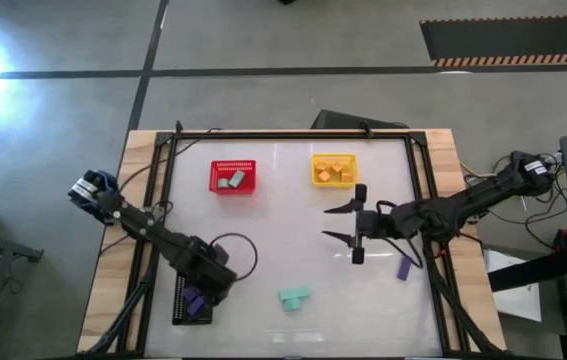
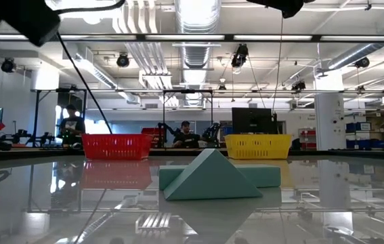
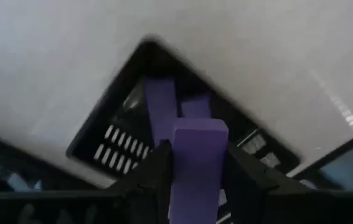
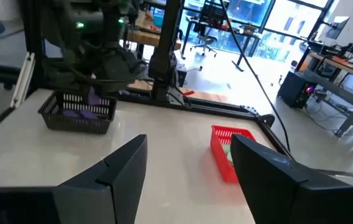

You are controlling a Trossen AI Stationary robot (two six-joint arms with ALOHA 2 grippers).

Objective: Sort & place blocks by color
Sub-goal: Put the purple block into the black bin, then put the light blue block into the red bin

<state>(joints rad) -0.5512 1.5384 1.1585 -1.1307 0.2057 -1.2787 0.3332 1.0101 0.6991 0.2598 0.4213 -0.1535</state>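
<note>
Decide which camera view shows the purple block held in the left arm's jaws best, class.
The left wrist view: the purple block fills it, clamped between the jaws above the black basket. The high view shows only a purple speck under the left gripper. The right wrist view shows it distantly; the low view misses it.

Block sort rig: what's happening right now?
The left gripper holds a purple block over the black basket, which already has purple blocks in it. The right gripper hangs open and empty mid-table. Teal blocks and one purple block remain on the table. The red basket holds teal blocks, the yellow basket orange ones.
</note>
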